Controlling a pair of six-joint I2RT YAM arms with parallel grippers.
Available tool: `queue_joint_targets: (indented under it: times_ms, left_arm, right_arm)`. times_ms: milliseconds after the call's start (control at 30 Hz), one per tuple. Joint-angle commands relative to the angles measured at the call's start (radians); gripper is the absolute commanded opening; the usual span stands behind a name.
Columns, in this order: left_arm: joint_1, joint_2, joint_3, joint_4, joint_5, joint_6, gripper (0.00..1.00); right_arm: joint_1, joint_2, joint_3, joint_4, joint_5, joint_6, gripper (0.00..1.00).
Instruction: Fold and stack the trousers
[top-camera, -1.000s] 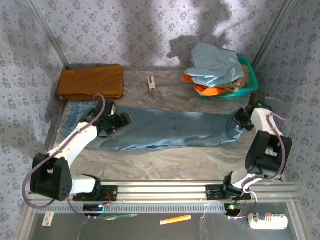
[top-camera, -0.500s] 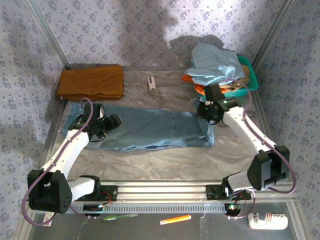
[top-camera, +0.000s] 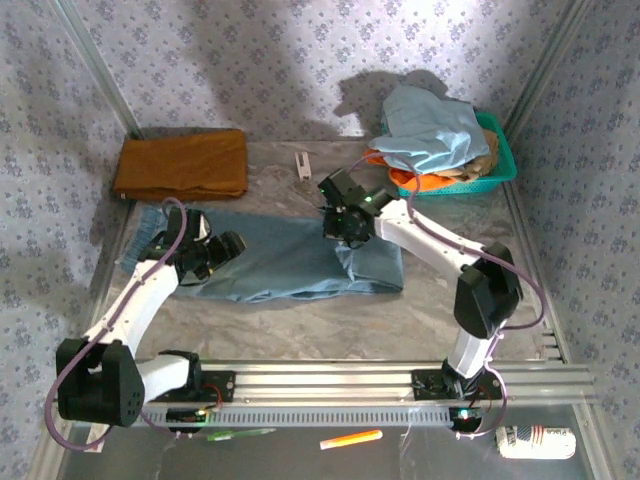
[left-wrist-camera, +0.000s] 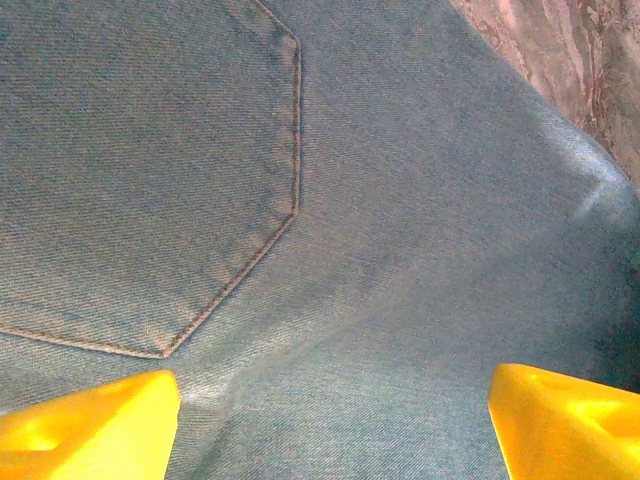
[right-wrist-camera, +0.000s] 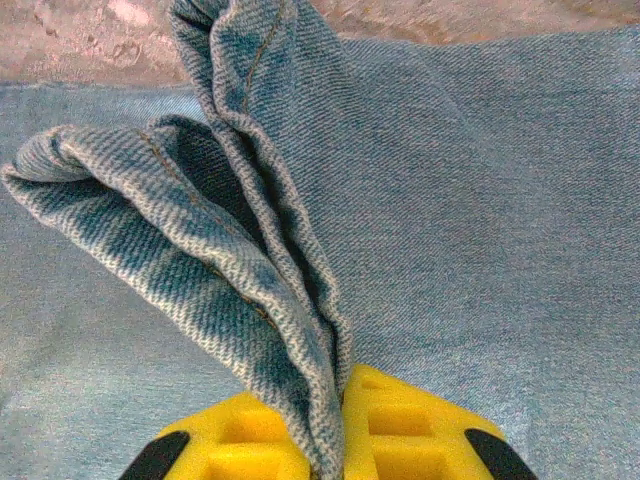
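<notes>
Trousers (top-camera: 290, 262) lie lengthwise across the middle of the surface (top-camera: 300, 325), waist end to the left. The leg ends are lifted and doubled over, so a fold sits at the right. The step in hand looks like the first fold, bringing the hems over to the waist.

To do it well, the hems should travel low and straight along the legs. That way the top layer lies flat and its edges line up with the layer beneath. They should be let go only once they rest on the cloth near the waistband, or the denim may slide and bunch.

The right tool (right-wrist-camera: 340, 400) is closed tight on the hems, the bunched denim pinched between its yellow fingers (right-wrist-camera: 400, 420), above the middle of the garment. The left tool (left-wrist-camera: 330, 420) stands wide open and holds nothing, poised over the seat beside a back pocket (left-wrist-camera: 140, 170). Whether it presses the cloth I cannot tell. It will probably need to clear that spot.

Further off lie a folded brown cloth (top-camera: 180, 165) and a green basket (top-camera: 503, 160) of clothes.
</notes>
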Motion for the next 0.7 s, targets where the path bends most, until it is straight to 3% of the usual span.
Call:
queue_joint_targets:
  times_ms: [0, 133, 167, 233, 300, 467, 667]
  left_arm:
    - [0.007, -0.017, -0.019, 0.013, 0.026, 0.012, 0.81]
    - [0.007, -0.019, -0.025, 0.014, 0.033, 0.010, 0.81]
    - [0.007, -0.018, -0.026, 0.014, 0.033, 0.009, 0.81]
    - [0.007, -0.017, -0.026, 0.016, 0.034, 0.007, 0.82]
    - [0.007, -0.016, -0.025, 0.017, 0.036, 0.006, 0.82]
    - [0.006, -0.011, -0.025, 0.024, 0.045, -0.008, 0.82]
    - [-0.049, 0.021, -0.005, 0.044, 0.033, -0.031, 0.81]
  right_arm:
    - [0.032, 0.090, 0.089, -0.008, 0.007, 0.076, 0.00]
    - [0.058, 0.185, 0.133, 0.001, -0.029, 0.110, 0.04]
    - [0.066, 0.201, 0.151, 0.000, -0.038, 0.111, 0.16]
    - [0.089, 0.224, 0.196, -0.001, -0.059, 0.091, 0.49]
    - [0.111, 0.219, 0.221, 0.019, -0.099, 0.058, 0.64]
    - [0.092, 0.107, 0.139, 0.109, -0.270, -0.011, 0.70]
    - [-0.029, -0.086, -0.059, 0.062, -0.146, -0.069, 0.68]
